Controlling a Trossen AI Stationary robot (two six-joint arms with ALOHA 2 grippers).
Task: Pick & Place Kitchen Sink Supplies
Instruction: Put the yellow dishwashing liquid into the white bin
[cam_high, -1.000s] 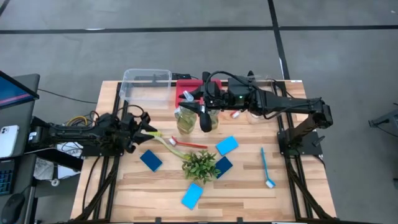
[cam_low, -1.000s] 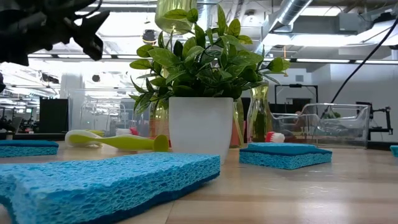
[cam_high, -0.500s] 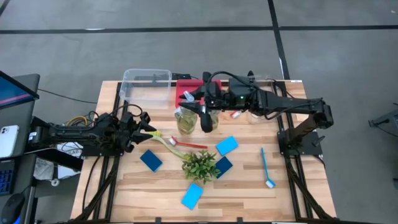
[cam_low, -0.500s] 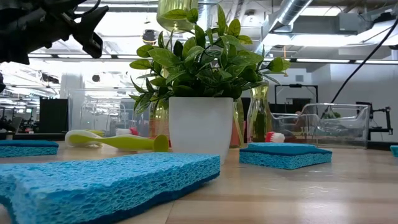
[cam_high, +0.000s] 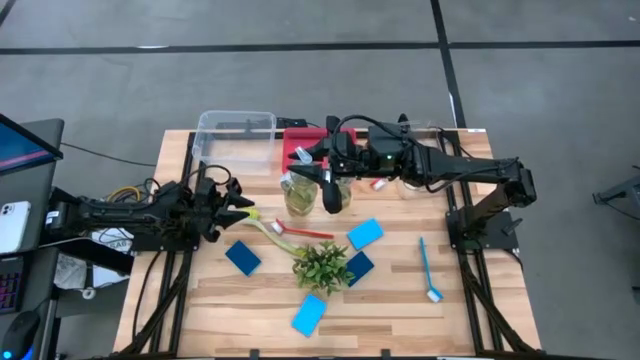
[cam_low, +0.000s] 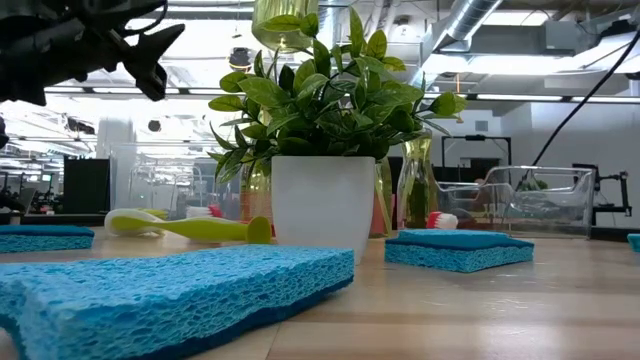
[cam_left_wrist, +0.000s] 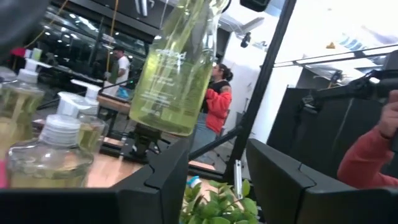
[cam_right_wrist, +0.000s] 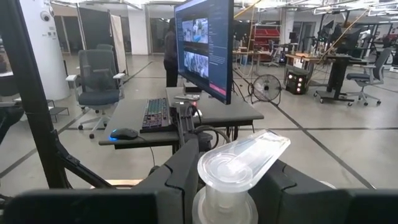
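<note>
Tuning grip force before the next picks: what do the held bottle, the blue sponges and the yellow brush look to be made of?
Held bottle: clear glossy plastic, probably; liquid and printed lettering show through, clear pump cap.
Blue sponges: soft porous foam, matte; open pores visible, edges uneven.
Yellow brush: smooth moulded plastic, slight sheen on the handle.
</note>
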